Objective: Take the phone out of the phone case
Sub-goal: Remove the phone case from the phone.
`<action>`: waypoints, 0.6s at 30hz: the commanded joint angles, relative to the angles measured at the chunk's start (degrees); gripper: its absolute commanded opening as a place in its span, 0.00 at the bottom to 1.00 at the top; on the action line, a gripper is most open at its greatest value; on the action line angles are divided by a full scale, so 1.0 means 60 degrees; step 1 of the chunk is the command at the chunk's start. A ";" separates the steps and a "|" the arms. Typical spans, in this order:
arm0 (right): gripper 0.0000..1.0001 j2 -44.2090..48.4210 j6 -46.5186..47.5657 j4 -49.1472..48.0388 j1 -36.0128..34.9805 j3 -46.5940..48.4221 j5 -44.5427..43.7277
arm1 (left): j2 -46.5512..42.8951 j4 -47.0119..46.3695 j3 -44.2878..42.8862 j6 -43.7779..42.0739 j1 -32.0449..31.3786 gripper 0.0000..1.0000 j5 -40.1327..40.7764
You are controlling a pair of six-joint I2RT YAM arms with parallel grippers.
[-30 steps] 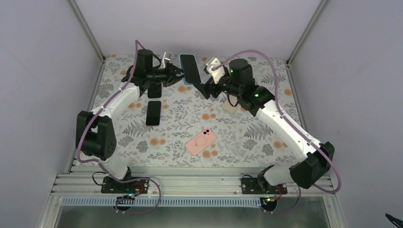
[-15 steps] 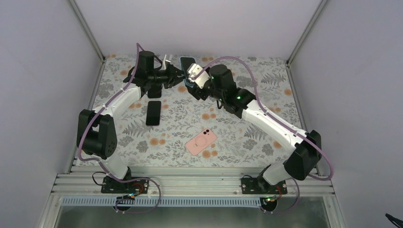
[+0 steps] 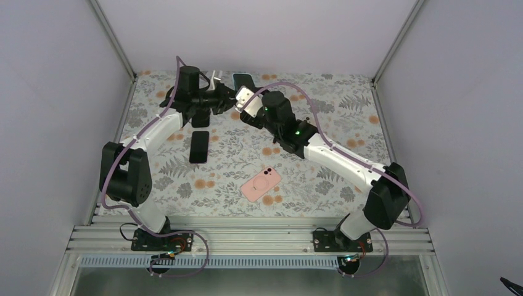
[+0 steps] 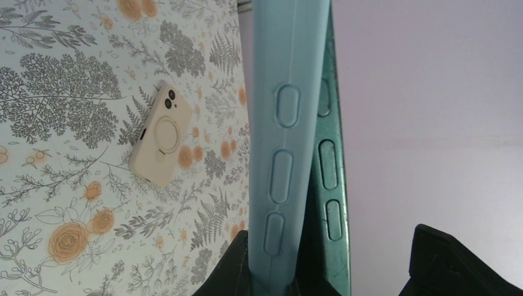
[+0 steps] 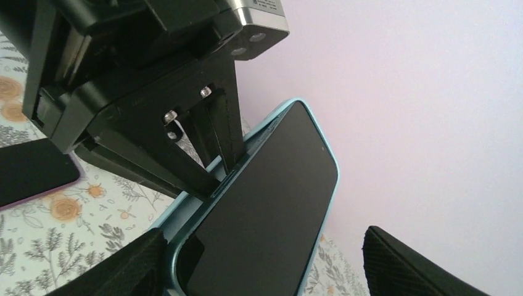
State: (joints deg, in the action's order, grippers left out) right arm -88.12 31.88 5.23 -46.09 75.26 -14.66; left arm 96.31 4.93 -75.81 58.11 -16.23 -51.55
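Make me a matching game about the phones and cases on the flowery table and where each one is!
Things:
1. blue phone case
2. pink phone case
3. black phone
4. cream phone case

Places:
A. flat on the table beside the left arm
B. flat on the table, seen only by the left wrist camera
C. held up in the air
D. flat on the table, nearest the arm bases

Pairs: 1-C, 2-D, 3-A, 4-B

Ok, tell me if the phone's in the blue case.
In: the phone shows its dark screen seated within the rim of the blue case, held up by the left gripper.
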 commanded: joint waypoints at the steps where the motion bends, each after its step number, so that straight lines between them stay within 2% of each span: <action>1: 0.73 -0.0152 0.1017 -0.1529 0.0005 -0.0506 -0.1330 | -0.0093 -0.0589 0.0009 0.0166 0.0021 0.02 -0.0446; 12: 0.78 -0.0455 0.2494 -0.3040 0.0005 -0.1363 -0.1948 | -0.0193 -0.0690 0.0189 0.0245 0.0015 0.02 -0.0589; 15: 0.77 -0.0618 0.3059 -0.3605 0.0005 -0.1539 -0.2227 | -0.0256 -0.0679 0.0240 0.0198 0.0019 0.02 -0.0628; 18: 0.72 -0.0745 0.3456 -0.4013 0.0045 -0.1587 -0.2400 | -0.0325 -0.0653 0.0263 0.0142 0.0017 0.02 -0.0662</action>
State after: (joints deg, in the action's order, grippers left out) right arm -90.74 47.18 -13.80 -46.92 67.09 -21.41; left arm 96.33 4.10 -74.24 58.92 -16.12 -49.84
